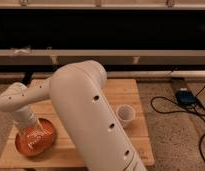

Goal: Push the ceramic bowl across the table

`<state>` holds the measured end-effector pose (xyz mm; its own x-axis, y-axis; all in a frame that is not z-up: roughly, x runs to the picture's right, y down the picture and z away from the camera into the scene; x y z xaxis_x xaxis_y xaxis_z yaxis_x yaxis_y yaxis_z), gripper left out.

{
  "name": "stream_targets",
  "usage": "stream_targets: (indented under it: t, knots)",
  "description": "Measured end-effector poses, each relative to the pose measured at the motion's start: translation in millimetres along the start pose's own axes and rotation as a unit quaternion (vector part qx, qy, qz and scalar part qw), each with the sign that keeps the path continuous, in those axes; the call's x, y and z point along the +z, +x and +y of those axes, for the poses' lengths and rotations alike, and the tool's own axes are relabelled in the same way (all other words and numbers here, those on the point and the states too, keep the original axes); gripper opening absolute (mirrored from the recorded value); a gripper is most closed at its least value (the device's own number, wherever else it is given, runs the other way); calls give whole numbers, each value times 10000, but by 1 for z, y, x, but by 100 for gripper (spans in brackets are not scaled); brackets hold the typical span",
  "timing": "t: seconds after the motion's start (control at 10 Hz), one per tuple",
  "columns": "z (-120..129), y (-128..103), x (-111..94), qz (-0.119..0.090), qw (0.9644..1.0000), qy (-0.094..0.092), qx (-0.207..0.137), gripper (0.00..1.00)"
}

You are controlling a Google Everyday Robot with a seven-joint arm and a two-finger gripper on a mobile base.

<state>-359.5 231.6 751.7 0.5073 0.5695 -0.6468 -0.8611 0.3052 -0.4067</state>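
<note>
Arm eats about a quarter of the view. A big smooth white link with a row of small dark holes runs from centre frame off the bottom edge, hiding the middle of the table and part of its front edge. A thinner white link bends off to the left, then drops to the gripper in the lower left, right over the bowl and down at or inside its rim. Contact can't be confirmed. The gripper is partly open, though its tip is only a pale shape against the glaze. Bowl sits at the table's lower-left corner, near the left and front edges. It is wide, shallow and round, with glossy orange-red glaze and pale swirl marks inside; the gripper covers its upper part. Table is rectangular, light wood planks with visible grain. Cup is small, white and upright, on the right part of the table just beside the arm's outline and well apart from the bowl. Floor on the right is speckled grey. A black cable loops across it to a dark box with a bluish top near the right edge. Behind the table runs a pale ledge with tape scraps on it. Above that is a dark band where nothing can be made out.
</note>
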Motion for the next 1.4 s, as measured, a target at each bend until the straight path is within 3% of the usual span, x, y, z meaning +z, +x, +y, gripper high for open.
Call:
stream_targets:
  t: [0.3,0.7,1.4]
  knots:
    - [-20,3,7,86,9996,15,262,65]
    - [-63,6,13,204,9966,-44,796,65]
    - [-123,24,14,221,9876,-123,1551,65]
